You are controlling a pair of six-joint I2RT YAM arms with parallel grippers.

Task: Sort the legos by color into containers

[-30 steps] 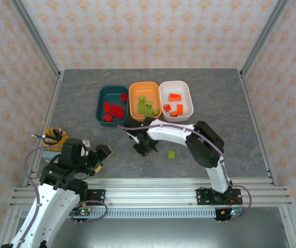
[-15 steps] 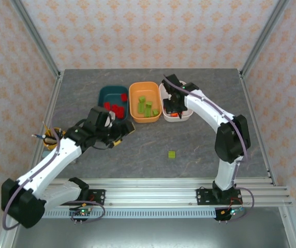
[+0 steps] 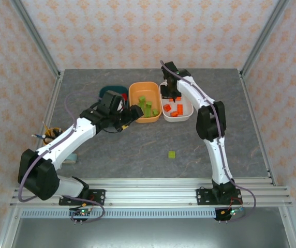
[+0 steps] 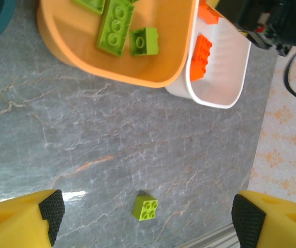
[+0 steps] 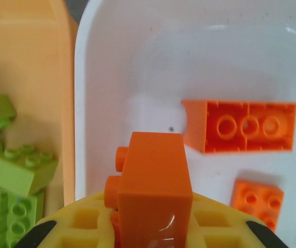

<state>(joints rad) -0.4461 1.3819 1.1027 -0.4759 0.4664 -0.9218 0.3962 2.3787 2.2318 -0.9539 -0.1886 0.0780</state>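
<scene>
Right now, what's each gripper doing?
Left gripper: open, empty.
Right gripper: closed on an orange lego, over the white tub.

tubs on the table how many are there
3, side by side in a row toward the far side of the table: dark teal tub on the left, partly hidden; orange tub in the middle; white tub on the right.

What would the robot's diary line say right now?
right gripper: shut on orange brick, over white tub | left gripper: open, empty | loose: one green brick on table
</scene>
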